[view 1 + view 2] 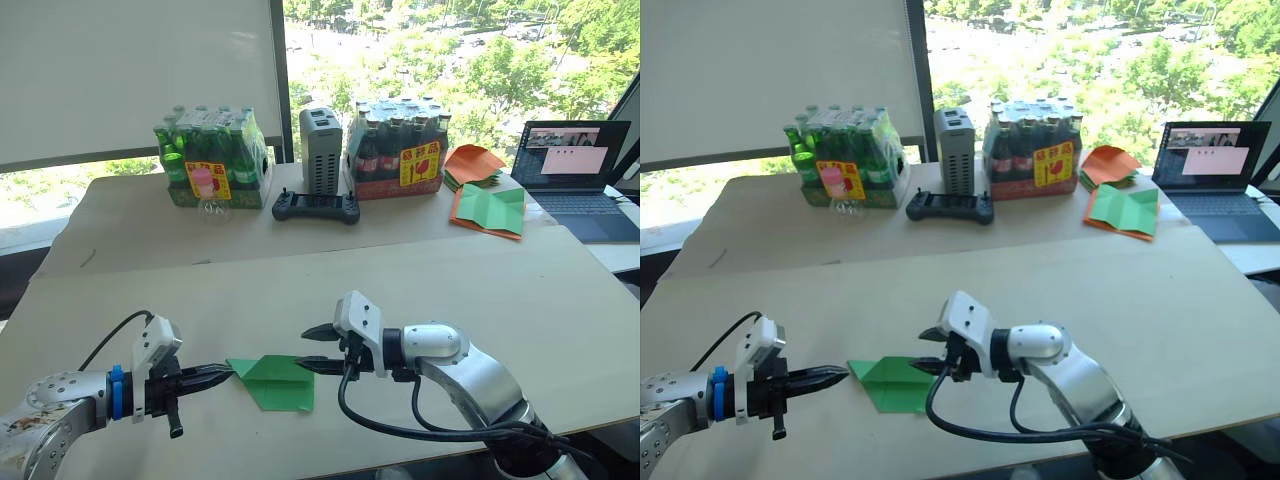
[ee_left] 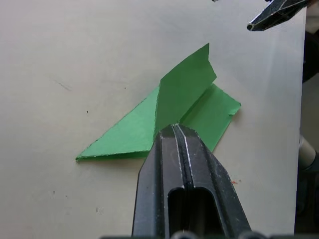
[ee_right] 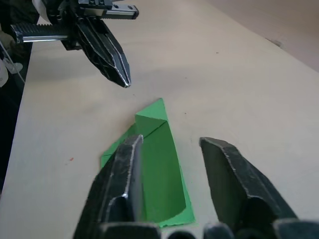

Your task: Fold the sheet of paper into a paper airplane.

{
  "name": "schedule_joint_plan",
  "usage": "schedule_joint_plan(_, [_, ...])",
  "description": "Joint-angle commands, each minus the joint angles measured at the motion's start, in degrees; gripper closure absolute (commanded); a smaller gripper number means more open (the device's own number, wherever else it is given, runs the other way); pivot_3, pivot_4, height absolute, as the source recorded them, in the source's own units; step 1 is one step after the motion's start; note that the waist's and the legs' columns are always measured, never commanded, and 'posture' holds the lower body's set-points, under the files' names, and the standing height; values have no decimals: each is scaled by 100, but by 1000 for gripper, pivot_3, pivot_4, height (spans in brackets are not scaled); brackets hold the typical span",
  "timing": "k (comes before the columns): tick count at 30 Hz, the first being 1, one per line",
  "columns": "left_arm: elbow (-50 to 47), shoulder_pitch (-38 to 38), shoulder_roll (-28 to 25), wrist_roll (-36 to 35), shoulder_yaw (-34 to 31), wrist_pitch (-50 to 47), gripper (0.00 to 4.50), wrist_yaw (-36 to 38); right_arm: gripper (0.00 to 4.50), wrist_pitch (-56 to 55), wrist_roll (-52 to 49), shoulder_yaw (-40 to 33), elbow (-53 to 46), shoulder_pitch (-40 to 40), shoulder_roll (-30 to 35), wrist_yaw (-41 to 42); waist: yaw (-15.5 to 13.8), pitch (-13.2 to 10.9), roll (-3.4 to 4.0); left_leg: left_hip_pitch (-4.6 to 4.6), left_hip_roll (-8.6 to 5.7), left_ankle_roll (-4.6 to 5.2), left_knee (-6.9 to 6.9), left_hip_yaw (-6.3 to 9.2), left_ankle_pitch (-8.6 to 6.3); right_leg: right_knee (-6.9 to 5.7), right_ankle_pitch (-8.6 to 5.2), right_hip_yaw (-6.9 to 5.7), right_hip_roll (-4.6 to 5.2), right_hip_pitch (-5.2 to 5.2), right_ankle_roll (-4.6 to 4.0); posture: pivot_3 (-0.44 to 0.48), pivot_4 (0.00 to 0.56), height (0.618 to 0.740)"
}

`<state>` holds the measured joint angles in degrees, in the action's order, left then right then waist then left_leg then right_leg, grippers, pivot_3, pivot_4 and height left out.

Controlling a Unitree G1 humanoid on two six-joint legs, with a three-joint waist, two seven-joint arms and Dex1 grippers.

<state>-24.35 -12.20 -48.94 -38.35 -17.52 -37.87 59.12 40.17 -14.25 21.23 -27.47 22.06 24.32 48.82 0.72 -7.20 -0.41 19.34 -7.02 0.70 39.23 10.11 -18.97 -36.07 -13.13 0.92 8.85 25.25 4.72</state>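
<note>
The sheet of paper (image 1: 272,380), already folded into a pointed green wedge with one flap standing up, lies on the near part of the pale table (image 1: 500,290), between the two grippers. The left gripper (image 1: 222,374) has its fingers pressed together, empty, its tip just beside the wedge's pointed corner, probably to pin or steady that end. The right gripper (image 1: 318,349) holds its fingers apart at the opposite edge, one finger (image 3: 124,174) over the paper, seemingly lined up to catch the raised flap and crease it down into a wing. Spare orange papers (image 1: 478,160) and bottle packs (image 1: 215,155) sit well apart at the back
</note>
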Motion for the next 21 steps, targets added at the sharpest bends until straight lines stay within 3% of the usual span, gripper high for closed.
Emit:
schedule_joint_plan(1, [-297,-77,70,-146,-212,-17,4500,-156,815,-192,33,-8,138,90,31,-57,0,0,0,0,0,0,0,-1,0,0,0,1,0,0,0,0,150,719])
schedule_joint_plan(2, [-331,-87,128,-194,-260,-27,4500,-237,524,-257,49,12,156,64,45,-57,-1,0,-1,1,-1,0,0,-2,0,1,0,2,1,0,0,0,150,719])
schedule_joint_plan(12, [-647,-392,336,-340,-419,-102,4500,-651,524,-788,45,54,122,-224,62,-88,18,-4,-8,7,-8,0,-2,15,-1,10,0,-10,8,-17,0,0,150,718])
schedule_joint_plan(15, [-677,-427,349,-350,-409,-109,4500,-707,524,-908,54,92,170,-221,76,-64,60,-19,9,106,-37,21,67,152,-1,-4,-44,-184,189,-112,-2,0,150,717])
schedule_joint_plan(17, [-756,-452,355,-349,-365,-133,4500,-769,524,-866,9,80,166,-222,108,-38,57,-30,27,99,-180,21,77,324,27,-59,-60,-295,194,-120,11,0,150,717])
schedule_joint_plan(18, [-808,-456,355,-363,-350,-160,4500,-808,524,-819,-68,37,137,-236,105,-18,-14,-30,21,95,-232,9,88,381,61,-82,-43,-219,165,-40,-9,0,150,717])
schedule_joint_plan(21, [-883,-443,339,-374,-319,-214,4500,-887,524,-721,-119,28,168,-215,125,11,-152,-35,4,91,-206,-4,83,335,68,-51,-32,-156,112,-42,-5,0,150,717])
